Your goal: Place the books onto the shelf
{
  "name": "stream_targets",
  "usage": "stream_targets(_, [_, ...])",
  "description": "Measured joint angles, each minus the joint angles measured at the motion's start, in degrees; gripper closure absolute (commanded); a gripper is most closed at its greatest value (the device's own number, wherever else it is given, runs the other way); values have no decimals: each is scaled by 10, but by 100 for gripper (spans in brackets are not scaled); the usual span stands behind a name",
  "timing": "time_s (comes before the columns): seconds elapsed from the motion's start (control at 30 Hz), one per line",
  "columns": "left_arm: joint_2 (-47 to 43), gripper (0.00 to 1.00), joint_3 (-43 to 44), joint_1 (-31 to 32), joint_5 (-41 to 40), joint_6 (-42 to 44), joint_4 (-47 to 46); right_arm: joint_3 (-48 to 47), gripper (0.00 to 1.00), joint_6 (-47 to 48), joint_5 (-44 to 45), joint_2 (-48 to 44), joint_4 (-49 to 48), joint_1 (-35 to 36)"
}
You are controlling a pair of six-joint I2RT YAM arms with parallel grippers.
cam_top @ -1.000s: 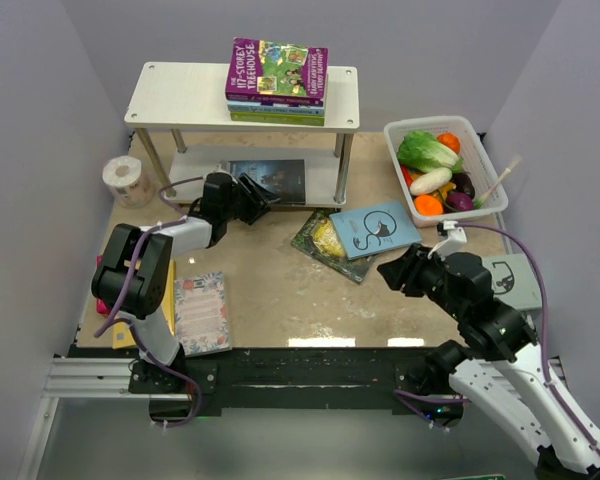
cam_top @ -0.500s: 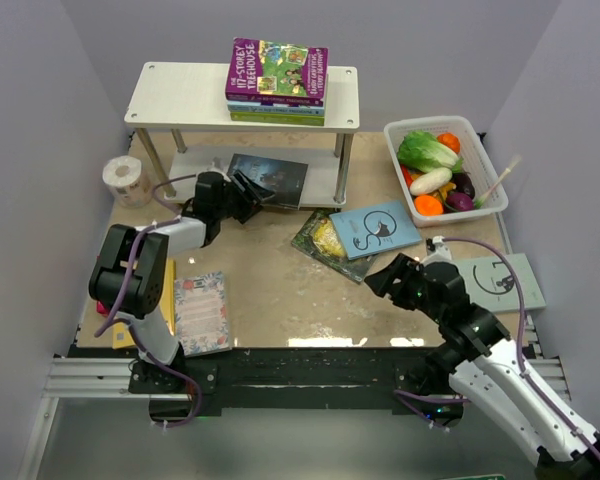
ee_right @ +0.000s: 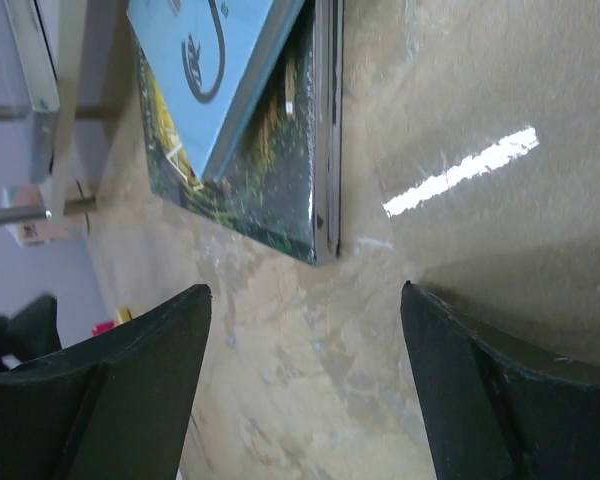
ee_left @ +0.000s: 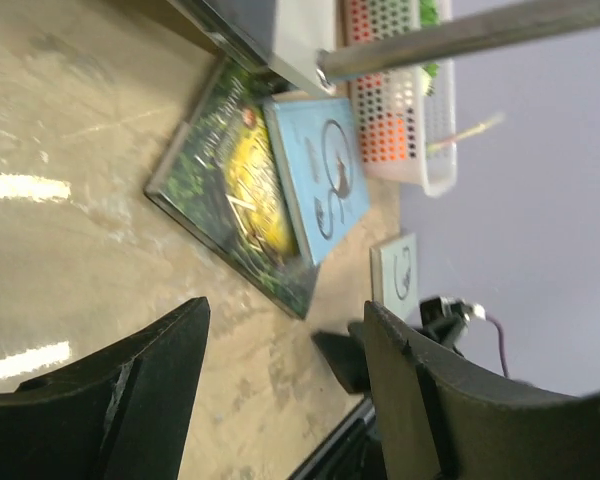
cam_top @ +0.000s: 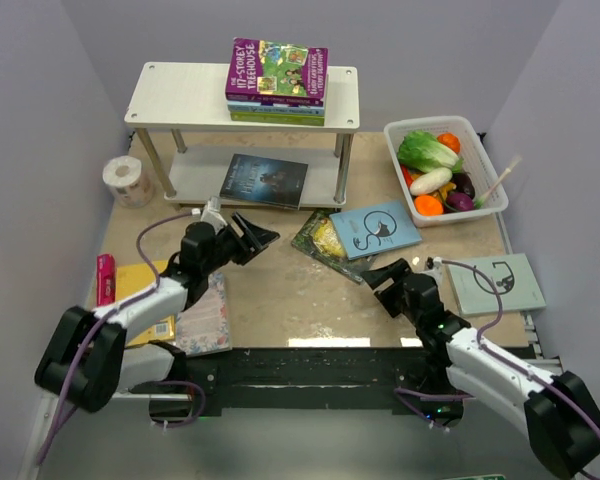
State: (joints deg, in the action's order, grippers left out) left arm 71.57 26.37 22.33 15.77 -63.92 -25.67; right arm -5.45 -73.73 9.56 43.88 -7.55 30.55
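Showing two arms (cam_top: 142, 300) in white and black.
Trailing thin purple cables (ee_left: 501, 345) past glossy white shells, ending in matte black wedge fingers (ee_left: 130, 390).

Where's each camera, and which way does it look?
Top external: above and behind the robot, looking down at table and shelf; both arms show.
Left wrist: on the left arm, facing the light-blue book; open left end effector shows.
Right wrist: on the right arm, facing that book; open right end effector shows.
Shared: both wrist views show it lying on the dark green book.
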Motion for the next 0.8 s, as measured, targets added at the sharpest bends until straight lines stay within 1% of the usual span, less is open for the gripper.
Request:
stream_targets(0.07, [-61, 32, -29, 8, -7, 0, 10, -3, 20, -4, 11, 50, -60, -10])
stream_targets(0.17, [-145, 32, -50, 9, -24, 6, 49, -13, 21, -1, 13, 92, -101, -30])
stream_targets(0.37, [-266, 32, -90, 9, -44, 19, 95, -31, 22, -3, 5, 202, -212, -77])
stream_targets(0.47, [-294, 32, -114, 9, -50, 21, 122, -33, 24, -15, -3, 264, -267, -93])
stream_targets(0.57, [-301, 32, -127, 9, -52, 22, 148, -57, 26, -27, -3, 334, -322, -105])
stream_targets(0.6, [-304, 32, -132, 9, -54, 23, 152, -61, 26, -33, -2, 362, -355, -110])
stream_targets(0.67, [-312, 32, -138, 9, -54, 25, 166, -61, 30, -45, -1, 398, -405, -120])
stream_targets(0.73, [-322, 32, -141, 9, -56, 27, 180, -61, 38, -53, -1, 433, -451, -131])
stream_targets(0.77, [-327, 32, -141, 9, -56, 28, 185, -62, 49, -55, 0, 448, -470, -136])
stream_targets(0.8, [-332, 32, -141, 9, -56, 30, 188, -62, 55, -56, 0, 459, -484, -140])
